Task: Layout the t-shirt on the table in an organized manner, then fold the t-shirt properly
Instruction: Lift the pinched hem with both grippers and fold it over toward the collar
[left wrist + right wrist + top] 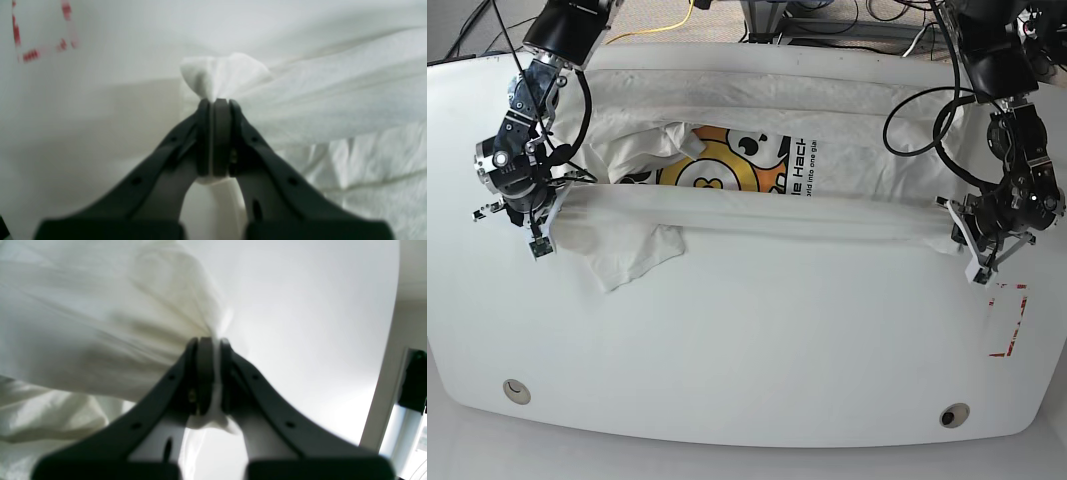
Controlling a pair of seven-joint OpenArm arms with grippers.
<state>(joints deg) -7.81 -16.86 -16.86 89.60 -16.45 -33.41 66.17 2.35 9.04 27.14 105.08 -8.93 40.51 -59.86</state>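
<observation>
The white t-shirt (757,215) lies across the table (757,350), with a yellow-orange print and black lettering (727,165) facing up at the back. A taut folded edge of it runs between both grippers. My left gripper (957,222) on the right side is shut on a bunched tip of cloth (222,75), seen close up at the left gripper (216,101). My right gripper (555,205) on the left side is shut on gathered fabric (116,323), seen close up at the right gripper (209,340). A sleeve (627,255) spreads below the right gripper.
A red-outlined rectangle mark (1009,320) lies just in front of the left gripper, also in the left wrist view as the red mark (40,36). Two round holes (517,390) (954,415) sit near the front edge. Cables (677,18) run behind the table.
</observation>
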